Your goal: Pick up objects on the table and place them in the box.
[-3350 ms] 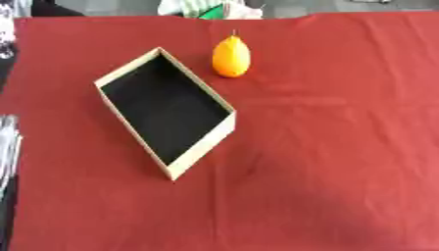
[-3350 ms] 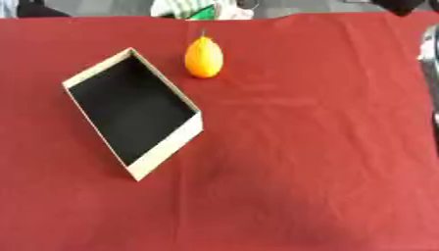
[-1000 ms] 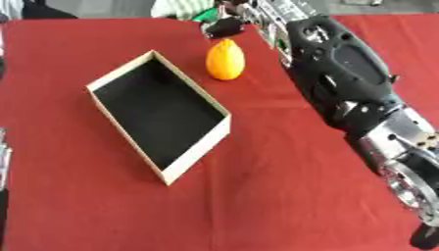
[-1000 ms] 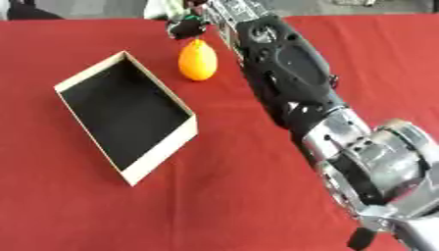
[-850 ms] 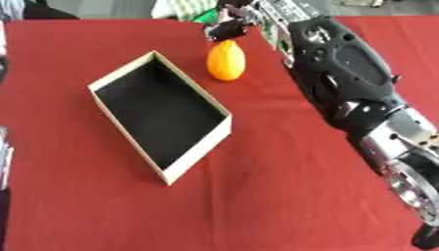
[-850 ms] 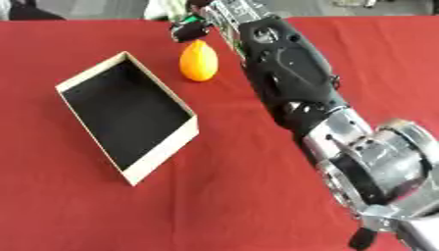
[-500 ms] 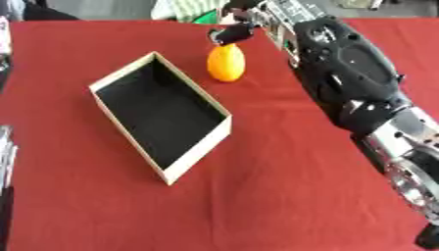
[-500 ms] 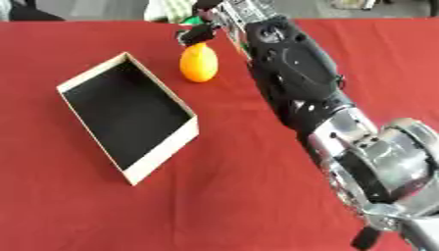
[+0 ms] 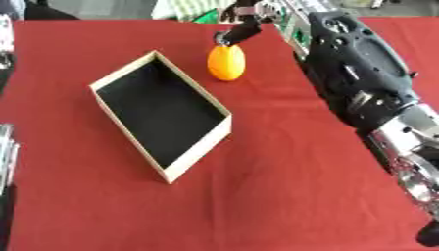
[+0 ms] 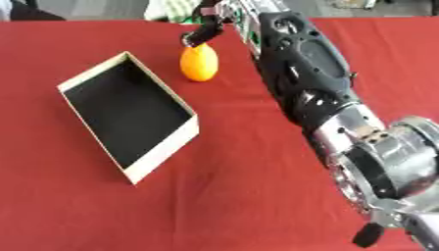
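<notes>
Right hand [image 9: 243,25] over orange fruit [image 9: 226,62] — red tablecloth [image 9: 283,162].

No words, numbers or labels can be read anywhere. The box [image 9: 161,113], the orange fruit [image 9: 226,62] and the red cloth [image 9: 283,176] on the bench carry no print.

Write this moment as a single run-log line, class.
right robot hand: fingertips at top of orange fruit, not lifted | box: empty, open | left robot hand: partly in view at left edge | cloth: red
</notes>
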Robot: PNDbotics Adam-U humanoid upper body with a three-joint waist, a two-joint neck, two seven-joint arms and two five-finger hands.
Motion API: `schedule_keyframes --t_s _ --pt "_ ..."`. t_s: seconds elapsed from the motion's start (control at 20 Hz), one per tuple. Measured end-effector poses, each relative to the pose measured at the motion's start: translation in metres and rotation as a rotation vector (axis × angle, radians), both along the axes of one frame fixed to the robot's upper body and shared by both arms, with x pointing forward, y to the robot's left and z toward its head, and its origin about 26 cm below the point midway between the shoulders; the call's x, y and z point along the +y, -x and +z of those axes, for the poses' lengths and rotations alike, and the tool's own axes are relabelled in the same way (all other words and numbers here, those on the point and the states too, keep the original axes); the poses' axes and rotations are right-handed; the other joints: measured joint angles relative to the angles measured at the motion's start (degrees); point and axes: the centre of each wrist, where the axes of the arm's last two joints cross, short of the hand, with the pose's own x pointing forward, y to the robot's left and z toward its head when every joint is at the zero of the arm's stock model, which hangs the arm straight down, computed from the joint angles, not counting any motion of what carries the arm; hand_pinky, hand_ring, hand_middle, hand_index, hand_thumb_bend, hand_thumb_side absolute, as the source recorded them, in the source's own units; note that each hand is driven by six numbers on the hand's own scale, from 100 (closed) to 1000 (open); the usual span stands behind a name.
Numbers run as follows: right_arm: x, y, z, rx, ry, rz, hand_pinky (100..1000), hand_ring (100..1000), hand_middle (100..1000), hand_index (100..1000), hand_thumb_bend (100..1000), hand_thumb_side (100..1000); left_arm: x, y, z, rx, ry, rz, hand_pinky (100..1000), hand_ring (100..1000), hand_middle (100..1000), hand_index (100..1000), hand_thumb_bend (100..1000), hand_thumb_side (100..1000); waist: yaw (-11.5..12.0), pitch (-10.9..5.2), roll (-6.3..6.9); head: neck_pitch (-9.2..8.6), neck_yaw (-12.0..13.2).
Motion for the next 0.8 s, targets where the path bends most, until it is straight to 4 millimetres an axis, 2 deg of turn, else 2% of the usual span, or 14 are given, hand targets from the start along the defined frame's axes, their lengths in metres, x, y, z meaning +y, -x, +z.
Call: schedule_keyframes --t_s 0.45,0.8 --pt "-0.0007 0.0017 0.0059 0.113 0.000 0.000 979 957 935 1000 100 624 0.0000 0.0000 0.0000 -0.001 -0.003 -0.002 519 645 676 829 331 535 -0.08 0.00 -0.05 0.01 0.15" --pt "-0.0017 0.0018 0.0036 0.130 0.041 -0.046 975 959 934 1000 100 600 -0.0001 0.0000 -0.0001 -0.001 -0.003 -0.003 516 636 669 830 330 535 0.00 0.08 -0.05 0.02 0.15"
